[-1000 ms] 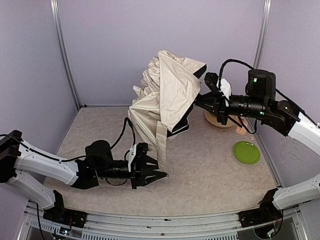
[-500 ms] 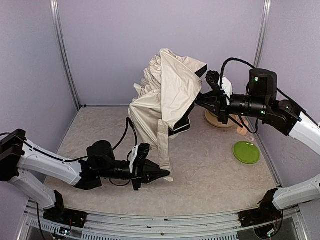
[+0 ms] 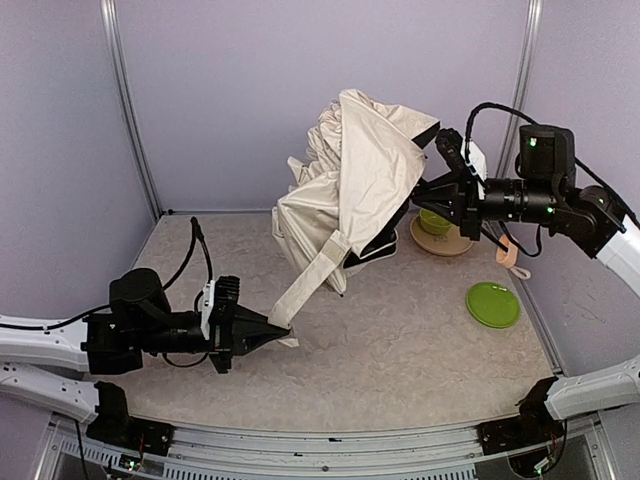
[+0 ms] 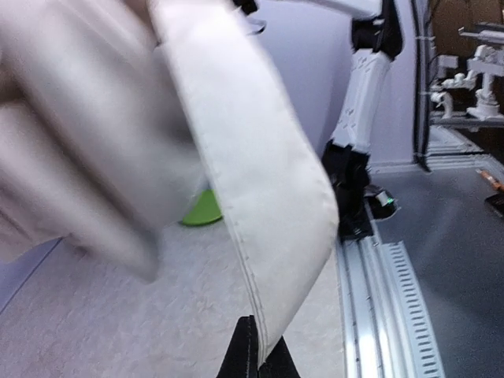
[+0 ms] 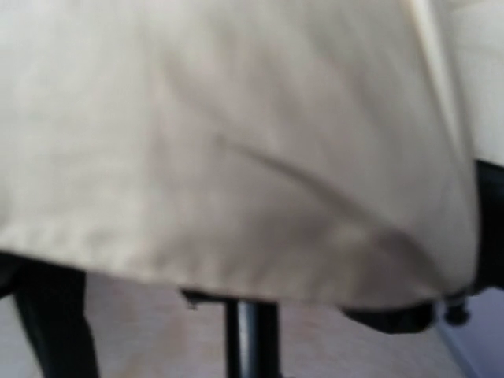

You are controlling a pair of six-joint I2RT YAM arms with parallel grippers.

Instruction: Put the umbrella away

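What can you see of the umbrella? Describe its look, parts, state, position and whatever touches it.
The umbrella is collapsed but unwrapped: loose, crumpled cream fabric with black lining showing underneath. It hangs tilted above the far side of the table. Its flat, stitched cream strap stretches down and to the left, its end pinched in the shut left gripper. The right gripper reaches under the canopy from the right, holding it up; its exact grip is hidden.

No legible text, labels or numbers anywhere.
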